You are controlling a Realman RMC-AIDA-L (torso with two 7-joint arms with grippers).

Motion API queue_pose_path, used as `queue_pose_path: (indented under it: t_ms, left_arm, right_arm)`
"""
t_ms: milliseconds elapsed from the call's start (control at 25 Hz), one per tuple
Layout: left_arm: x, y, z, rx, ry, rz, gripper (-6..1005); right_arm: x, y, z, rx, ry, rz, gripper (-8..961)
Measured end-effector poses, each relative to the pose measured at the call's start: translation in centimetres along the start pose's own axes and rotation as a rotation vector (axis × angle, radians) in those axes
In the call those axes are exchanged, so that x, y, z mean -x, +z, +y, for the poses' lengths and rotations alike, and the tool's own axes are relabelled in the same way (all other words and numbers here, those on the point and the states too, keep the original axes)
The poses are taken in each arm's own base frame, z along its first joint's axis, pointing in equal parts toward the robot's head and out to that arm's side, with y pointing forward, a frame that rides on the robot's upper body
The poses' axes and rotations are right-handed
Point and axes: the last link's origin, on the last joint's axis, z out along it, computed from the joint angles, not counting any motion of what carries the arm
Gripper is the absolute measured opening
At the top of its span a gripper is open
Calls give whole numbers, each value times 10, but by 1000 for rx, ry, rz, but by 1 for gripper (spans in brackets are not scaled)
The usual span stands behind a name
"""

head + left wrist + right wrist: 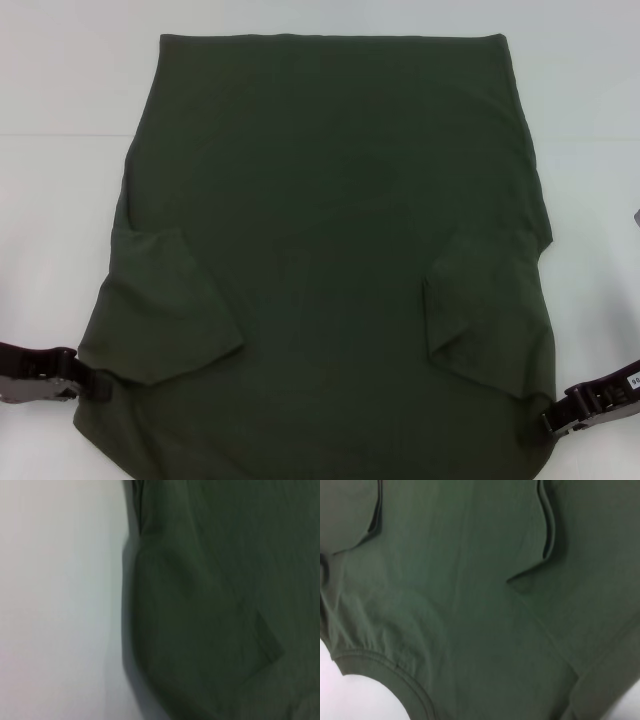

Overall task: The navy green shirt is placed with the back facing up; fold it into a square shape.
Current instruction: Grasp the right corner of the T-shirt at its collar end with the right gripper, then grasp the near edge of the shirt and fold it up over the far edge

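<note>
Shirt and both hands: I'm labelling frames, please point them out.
navy green shirt (330,200), head view, middle of the plain back.
left hand (98,385), head view, tip at the shirt's edge.
right hand (552,420), head view, tip at the shirt's edge.

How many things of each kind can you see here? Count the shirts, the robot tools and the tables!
navy green shirt: 1
Robot tools: 2, the left tool and the right tool, one at each near edge of the shirt
White table: 1
Total: 4
</note>
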Motion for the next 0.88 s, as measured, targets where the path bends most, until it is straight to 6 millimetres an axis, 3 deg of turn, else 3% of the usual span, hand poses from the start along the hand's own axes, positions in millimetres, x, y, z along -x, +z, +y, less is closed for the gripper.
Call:
queue_pose_path:
  t_ms: [40,160,360,680,880]
  left_arm:
    - [0,0,0,0,1,0,22]
    - [0,0,0,1,2,1,22]
    - [-1,0,1,5,6,4,22]
    - [2,-3,6,48,16,-17,22]
    - [16,-5,12,124,45,-104,22]
  right_arm:
    - [0,0,0,0,0,0,574]
    - [0,-1,-1,-2,2,0,337]
    - [0,-1,-1,-1,1,1,95]
    - [-6,-4,8,59,-87,40,65]
    - [-23,-8,19,178,-201,115,65]
